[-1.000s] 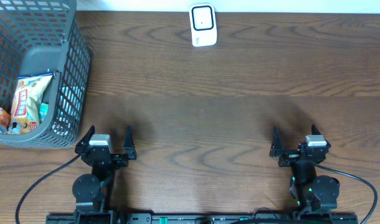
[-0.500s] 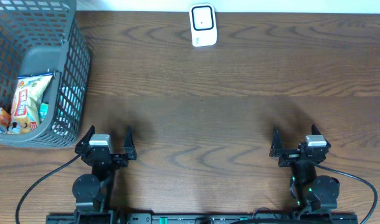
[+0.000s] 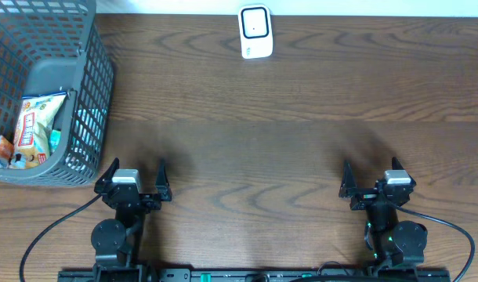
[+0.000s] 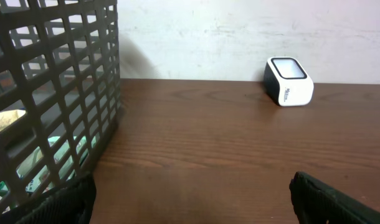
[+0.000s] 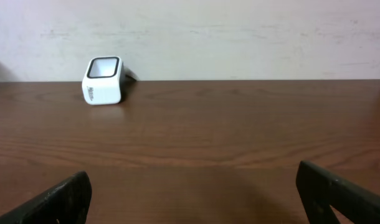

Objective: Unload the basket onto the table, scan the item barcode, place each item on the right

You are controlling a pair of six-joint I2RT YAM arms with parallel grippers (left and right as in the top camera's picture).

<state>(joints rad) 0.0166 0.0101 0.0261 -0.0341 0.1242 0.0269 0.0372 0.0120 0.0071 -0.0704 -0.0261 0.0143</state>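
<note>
The snack packet [image 3: 31, 125] in the basket [image 3: 94, 86] looks light, soft and slippery, so pinch its top edge. The left end effector [image 3: 135, 171] and right end effector [image 3: 370, 174] are open and empty.

grey mesh basket [image 3: 90, 86], white scanner [image 3: 255, 31], dark wood-grain table [image 3: 302, 141]

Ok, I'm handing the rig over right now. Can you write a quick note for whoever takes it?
Left pincer: open, empty, raised at the near edge, just beside the basket.
Right pincer: open, empty, raised at the near edge.
Snack packets lie in the grey basket at far left; the white scanner stands at the far edge of the table.
Done: nothing.
Left: pick a packet and show its barcode to the scanner.
</note>
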